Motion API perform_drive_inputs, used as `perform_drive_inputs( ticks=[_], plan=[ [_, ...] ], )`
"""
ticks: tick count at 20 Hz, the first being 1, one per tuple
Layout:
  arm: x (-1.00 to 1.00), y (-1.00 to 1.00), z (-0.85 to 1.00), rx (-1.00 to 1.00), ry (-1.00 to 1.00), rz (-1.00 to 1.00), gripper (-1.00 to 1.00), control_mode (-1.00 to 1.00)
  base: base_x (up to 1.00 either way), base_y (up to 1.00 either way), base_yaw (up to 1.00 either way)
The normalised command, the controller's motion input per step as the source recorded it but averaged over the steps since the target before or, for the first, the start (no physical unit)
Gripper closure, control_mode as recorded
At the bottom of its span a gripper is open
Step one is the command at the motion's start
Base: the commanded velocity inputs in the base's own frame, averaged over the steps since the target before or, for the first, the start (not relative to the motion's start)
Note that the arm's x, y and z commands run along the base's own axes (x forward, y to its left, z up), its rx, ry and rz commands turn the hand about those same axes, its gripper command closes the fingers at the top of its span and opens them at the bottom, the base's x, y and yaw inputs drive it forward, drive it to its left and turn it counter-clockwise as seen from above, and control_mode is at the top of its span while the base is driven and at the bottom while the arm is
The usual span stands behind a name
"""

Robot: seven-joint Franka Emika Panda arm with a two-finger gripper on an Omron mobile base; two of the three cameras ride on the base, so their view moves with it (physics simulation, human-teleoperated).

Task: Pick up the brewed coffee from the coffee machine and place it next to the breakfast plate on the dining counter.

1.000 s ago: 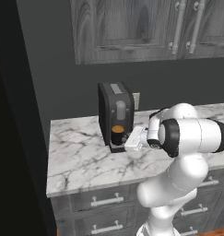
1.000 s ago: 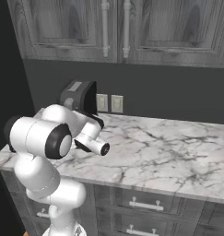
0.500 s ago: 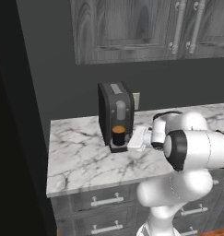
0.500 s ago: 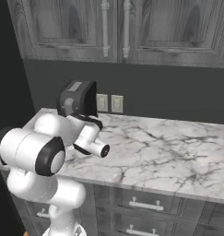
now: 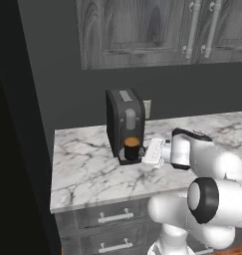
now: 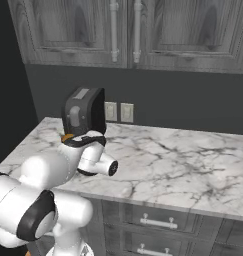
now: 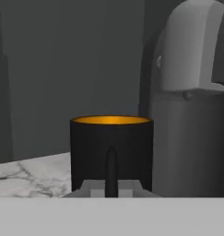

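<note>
Marble worktop under dark cabinets carries the scene – at its left end, near the back wall, the pincer (image 7: 111, 189) stays closed as it moves, its tips on the side handle of the brewed coffee (image 5: 132, 148). The mug is at the drip tray of the coffee machine (image 5: 123, 122), already held – so the grasp looks made, and moving it out is under way

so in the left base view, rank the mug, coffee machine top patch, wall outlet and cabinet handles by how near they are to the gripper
1. mug, at the gripper, at the drip tray.
2. wall outlet, behind the machine, to its right.
3. top patch of the coffee machine, above the mug.
4. cabinet handles, up high on the right.
</note>
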Motion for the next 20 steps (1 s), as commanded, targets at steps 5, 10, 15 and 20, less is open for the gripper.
perform_drive_inputs(
  ticks=[5,10,15,20],
  plan=[
    [-0.56,-0.15,0.5,0.0,0.0,0.05,1.0,-1.0,0.0,0.0,0.0],
    [-0.62,-0.05,0.2,0.0,0.01,0.07,1.0,-1.0,0.0,0.0,0.0],
    [-0.3,-0.12,0.05,0.0,0.0,0.01,1.0,-1.0,0.0,0.0,0.0],
    [-0.03,-0.1,0.0,0.0,0.0,0.0,1.0,-1.0,0.0,0.0,0.0]
  ],
)
